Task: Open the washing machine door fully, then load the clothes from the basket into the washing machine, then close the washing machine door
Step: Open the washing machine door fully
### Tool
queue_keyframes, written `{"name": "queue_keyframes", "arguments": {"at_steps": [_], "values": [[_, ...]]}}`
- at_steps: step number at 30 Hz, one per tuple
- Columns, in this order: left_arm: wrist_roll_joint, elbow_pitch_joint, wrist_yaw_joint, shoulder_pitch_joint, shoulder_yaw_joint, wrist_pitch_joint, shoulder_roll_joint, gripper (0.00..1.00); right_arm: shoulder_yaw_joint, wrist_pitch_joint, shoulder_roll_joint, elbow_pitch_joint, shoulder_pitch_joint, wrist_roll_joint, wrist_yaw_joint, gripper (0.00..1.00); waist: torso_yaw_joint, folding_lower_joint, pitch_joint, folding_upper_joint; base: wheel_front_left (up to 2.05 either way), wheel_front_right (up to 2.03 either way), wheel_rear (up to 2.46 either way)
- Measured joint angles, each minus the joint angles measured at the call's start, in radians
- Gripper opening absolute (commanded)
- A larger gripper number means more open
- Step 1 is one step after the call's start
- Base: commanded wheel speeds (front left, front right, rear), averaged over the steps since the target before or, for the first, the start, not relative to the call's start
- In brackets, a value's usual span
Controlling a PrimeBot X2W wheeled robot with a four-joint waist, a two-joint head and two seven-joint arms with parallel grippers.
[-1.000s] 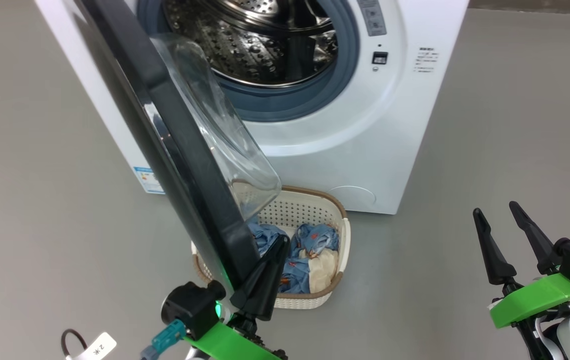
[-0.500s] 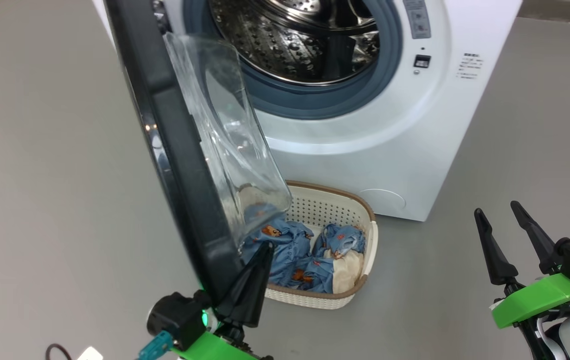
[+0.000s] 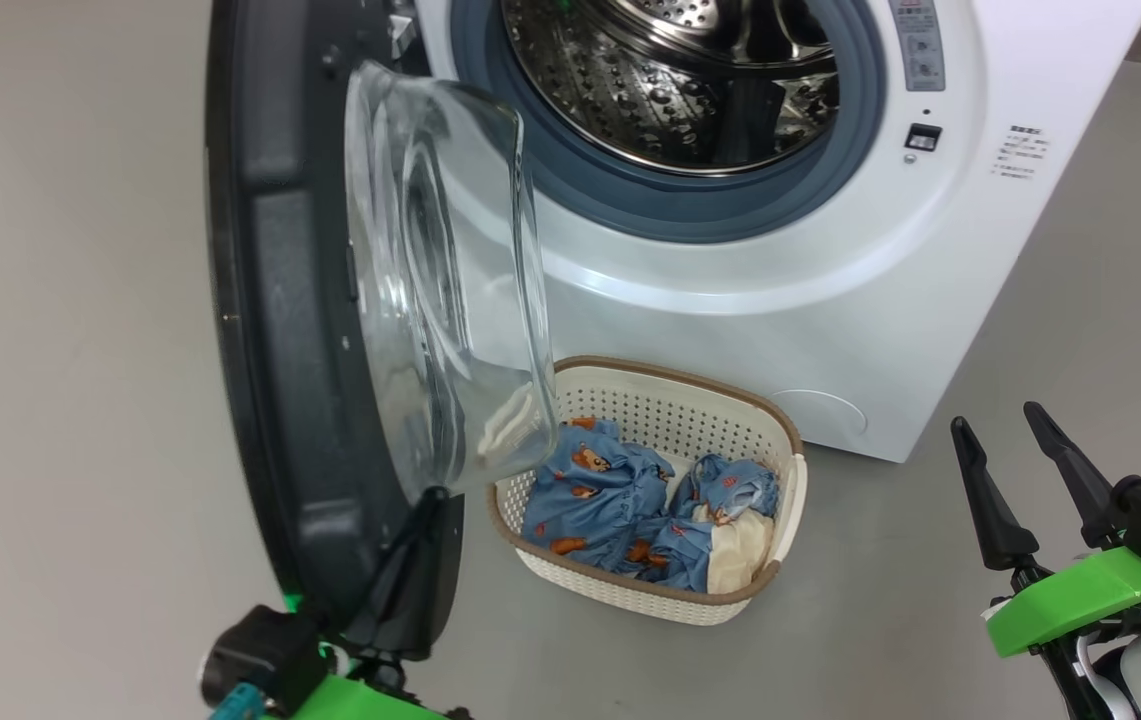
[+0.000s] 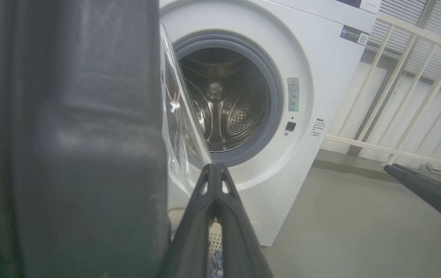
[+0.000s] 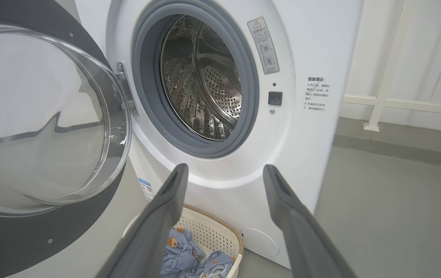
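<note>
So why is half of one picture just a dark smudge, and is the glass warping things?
Left wrist view: the washing machine door is very near the lens, so its black rim blurs into a dark mass. Head view: its glass bowl warps the basket corner behind it. Right wrist view: the glass shows pale reflections and a dark streak.

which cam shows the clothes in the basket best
The head view: it looks down into the basket and shows the clothes almost whole. The right wrist view catches part at its bottom edge; the left wrist view, a sliver.
</note>
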Motion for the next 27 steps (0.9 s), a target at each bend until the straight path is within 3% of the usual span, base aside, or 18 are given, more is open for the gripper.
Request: {"name": "queue_keyframes", "arguments": {"at_steps": [27], "values": [[-0.036,-0.027,0.098,0.004,0.166,0.007,0.085,0.0,0.017,-0.001,-0.027,-0.003,-0.002,-0.001,0.0,1.0,0.067,0.0,0.046,0.0,0.0,0.0,0.0]]}}
